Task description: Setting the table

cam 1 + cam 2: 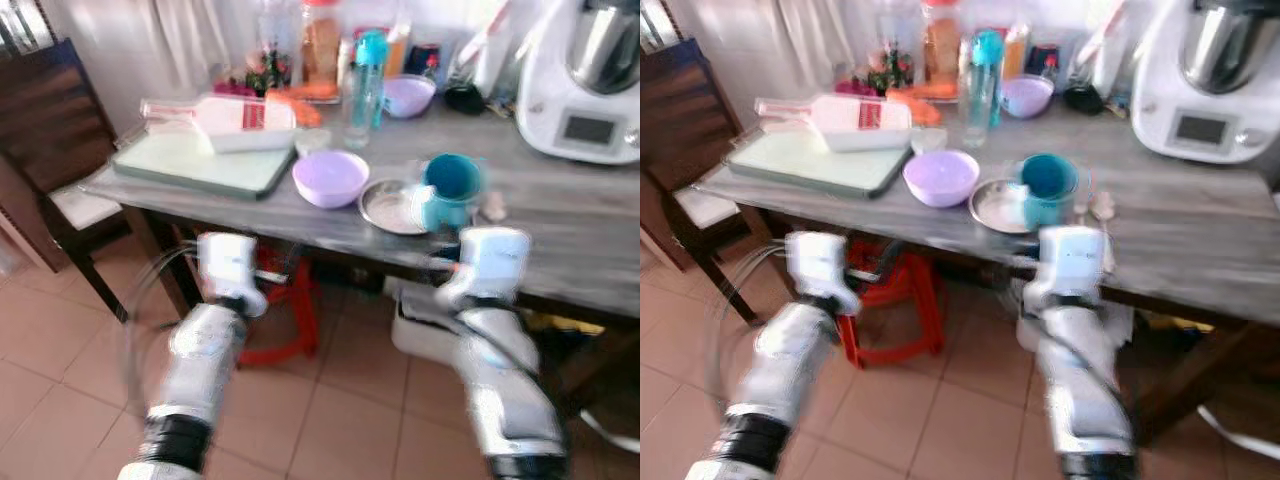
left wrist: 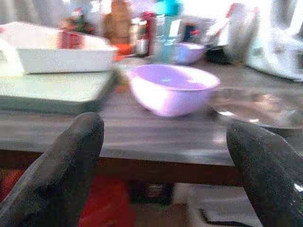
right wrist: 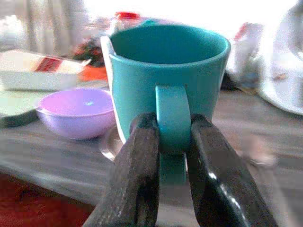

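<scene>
While the robot stands at the near edge of a grey wood-grain tabletop [image 1: 560, 225], its right gripper [image 3: 173, 142] has both black fingers pinched tight on the handle of a teal ceramic mug [image 3: 165, 80], which is held in the air just beyond the fingertips, above the table and a round shiny metal plate [image 1: 392, 208]. The step in hand looks to be moving the mug to a place setting; it has left the surface. The next move likely calls for carrying it clear of the plate's rim and setting it down. The left gripper [image 2: 165, 156] hangs with its fingers spread wide and empty, short of the table edge, a lilac plastic bowl [image 2: 171, 88] ahead between them. Open surface lies on the mug's far side from the bowl, before a white kitchen machine [image 1: 585, 75]; beyond the bowl, a pale green tray [image 1: 200, 160] and crowded bottles leave little room.
</scene>
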Controlling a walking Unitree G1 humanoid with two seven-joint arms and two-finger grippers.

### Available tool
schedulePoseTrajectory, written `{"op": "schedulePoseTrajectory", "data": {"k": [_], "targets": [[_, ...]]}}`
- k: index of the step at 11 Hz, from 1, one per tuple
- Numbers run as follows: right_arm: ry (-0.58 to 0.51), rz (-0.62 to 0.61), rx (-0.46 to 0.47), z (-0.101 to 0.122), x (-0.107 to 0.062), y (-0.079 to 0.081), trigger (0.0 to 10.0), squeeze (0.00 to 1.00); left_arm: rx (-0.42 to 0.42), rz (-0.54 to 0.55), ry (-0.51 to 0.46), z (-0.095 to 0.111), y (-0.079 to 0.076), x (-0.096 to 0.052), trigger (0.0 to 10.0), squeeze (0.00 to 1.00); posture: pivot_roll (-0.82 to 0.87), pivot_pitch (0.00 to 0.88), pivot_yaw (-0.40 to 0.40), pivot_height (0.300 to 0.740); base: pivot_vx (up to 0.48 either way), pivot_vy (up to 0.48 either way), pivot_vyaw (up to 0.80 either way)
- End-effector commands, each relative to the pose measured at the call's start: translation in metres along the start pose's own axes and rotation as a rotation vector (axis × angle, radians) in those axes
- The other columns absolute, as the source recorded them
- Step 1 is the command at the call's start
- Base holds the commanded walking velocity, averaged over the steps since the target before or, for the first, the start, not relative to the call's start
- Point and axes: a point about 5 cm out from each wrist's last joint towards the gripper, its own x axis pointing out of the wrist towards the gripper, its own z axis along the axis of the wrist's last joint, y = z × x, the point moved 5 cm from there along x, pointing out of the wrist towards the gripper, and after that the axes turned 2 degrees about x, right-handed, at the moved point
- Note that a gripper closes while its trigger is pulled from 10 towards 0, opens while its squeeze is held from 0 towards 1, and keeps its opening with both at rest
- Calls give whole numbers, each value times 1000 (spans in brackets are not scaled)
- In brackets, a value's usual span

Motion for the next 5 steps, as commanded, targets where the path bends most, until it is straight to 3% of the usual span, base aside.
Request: {"op": "schedulePoseTrajectory", "data": {"k": [1, 2, 3, 5], "targets": [[-30, -27, -10, 8, 1, -11, 10000, 0, -7, -33, -7, 2, -11, 3, 10000, 0, -20, 18, 30, 740, 360, 0, 0], [-30, -27, -10, 8, 1, -11, 10000, 0, -7, -33, -7, 2, -11, 3, 10000, 0, -20, 18, 30, 740, 360, 0, 0], [-30, -25, -9, 9, 2, -9, 10000, 0, -10, -39, -3, 1, -13, 2, 10000, 0, -19, 15, 31, 740, 364, 0, -544], [-36, -19, -8, 11, 5, -7, 10000, 0, -15, -51, -2, 1, -17, 1, 10000, 0, -18, 19, 30, 740, 358, 0, 0]]}}
